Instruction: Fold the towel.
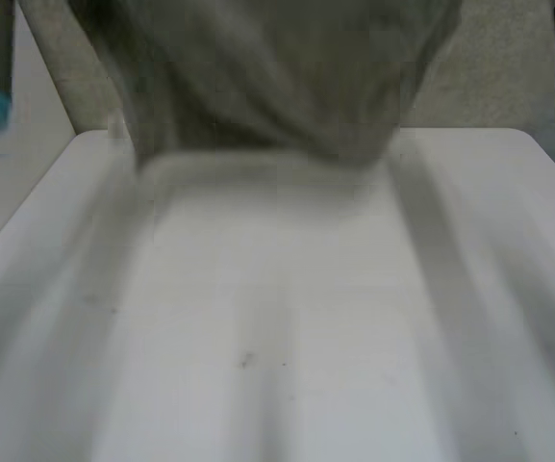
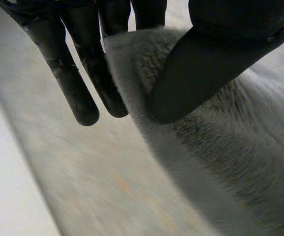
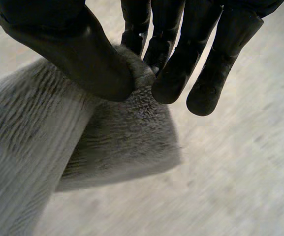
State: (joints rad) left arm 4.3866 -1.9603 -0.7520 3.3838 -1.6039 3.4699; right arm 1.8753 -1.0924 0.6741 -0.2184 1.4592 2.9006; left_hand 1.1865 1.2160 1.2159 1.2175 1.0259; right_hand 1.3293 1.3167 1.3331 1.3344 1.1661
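Grey towel (image 1: 258, 77) hangs lifted above table (image 1: 306, 337), pinched between thumb and fingers by left hand (image 2: 201, 69) and right hand (image 3: 82, 54); shallow pinches risk slipping.

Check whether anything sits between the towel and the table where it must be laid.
Nothing visible does. The left hand and right hand each pinch the towel, held up over the white table.
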